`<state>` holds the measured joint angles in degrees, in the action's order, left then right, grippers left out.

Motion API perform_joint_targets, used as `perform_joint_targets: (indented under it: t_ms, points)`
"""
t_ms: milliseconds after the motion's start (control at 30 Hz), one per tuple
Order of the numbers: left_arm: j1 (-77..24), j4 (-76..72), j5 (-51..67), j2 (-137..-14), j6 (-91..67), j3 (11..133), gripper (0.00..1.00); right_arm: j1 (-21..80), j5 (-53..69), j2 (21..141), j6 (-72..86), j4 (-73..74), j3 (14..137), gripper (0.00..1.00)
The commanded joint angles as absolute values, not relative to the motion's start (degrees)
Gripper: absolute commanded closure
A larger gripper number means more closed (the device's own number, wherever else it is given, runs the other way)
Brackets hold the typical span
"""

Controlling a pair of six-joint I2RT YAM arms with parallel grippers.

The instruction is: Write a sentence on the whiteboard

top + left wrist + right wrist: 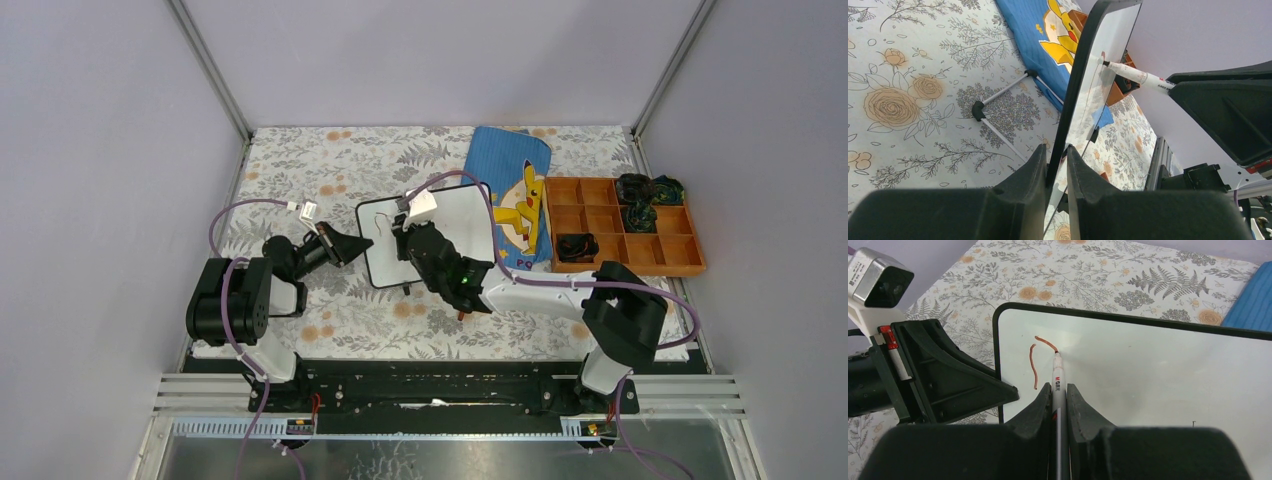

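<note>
White board with two red strokes, both arms on it.
Top view: whiteboard point(385, 250) mid-worktop point(300, 160), propped at a tilt; blue pouch point(510, 190) just right, orange tray point(650, 255) beyond. Left wrist: left fingers point(1044, 157) clamp the board's black frame edge. Right wrist: right fingers point(1046, 392) closed on a marker point(1056, 372), tip touching the board at the upper of two red strokes point(1034, 365).

One whiteboard point(462, 215), one marker point(1057, 384), two red strokes point(1034, 367), one pouch point(512, 180), one tray point(642, 252) holding at least three dark bundles point(576, 246), two arms point(235, 300).
</note>
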<state>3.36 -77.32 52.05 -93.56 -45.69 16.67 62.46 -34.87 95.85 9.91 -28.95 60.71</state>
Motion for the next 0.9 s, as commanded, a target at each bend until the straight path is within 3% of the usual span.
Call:
perform_joint_targets:
  t_ms: [0,867]
  points:
    - [2.68,-75.50,51.59,-93.18,-44.38,16.79,1.00,61.25,-36.39,94.22,11.12,-27.08,59.39,1.00]
    - [2.31,-75.23,51.68,-92.83,-44.12,16.81,1.00,63.54,-32.43,97.17,11.08,-26.63,62.40,1.00]
